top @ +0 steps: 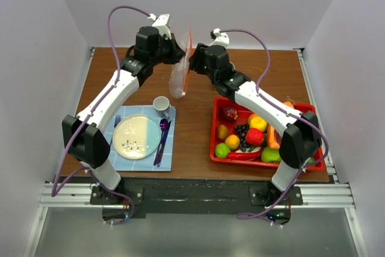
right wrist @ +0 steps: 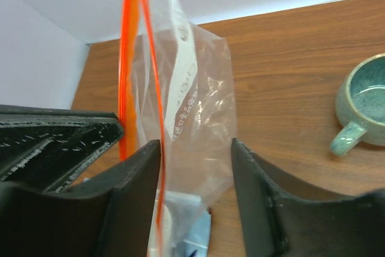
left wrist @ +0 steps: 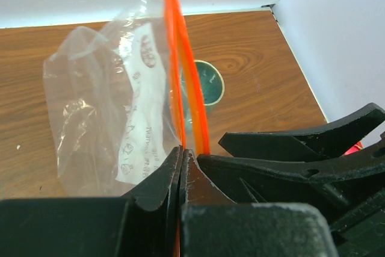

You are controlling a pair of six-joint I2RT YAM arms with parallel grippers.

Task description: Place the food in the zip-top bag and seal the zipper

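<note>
While the food [top: 246, 135] lies heaped in the red tray [top: 213, 139] at the right of the top view, the bag [top: 179, 81] hangs in the air at upper centre, between the two arms and above the table [top: 198, 127]. Its zipper [top: 189, 41] runs up and down, edge-on to the camera, and the clear body droops beside it. All the food that shows is in the tray, well apart from the bag.

The left claw [top: 178, 50] is clenched on the zipper. In its wrist view the fingertips meet at lower centre with one orange strip pinched between them. The two strips join at the top of that frame and part slightly on the way down.

The right claw [right wrist: 195, 142] is released. In its wrist view the fingers stand apart at the bottom of the frame with the crinkled bag body in the gap. The left-hand finger is just beside an orange strip; whether it touches cannot be told.

At lower left of the top view sit a plate [top: 137, 136], a cup [top: 160, 105] and a purple spoon [top: 162, 133] on a blue mat [top: 120, 118].
</note>
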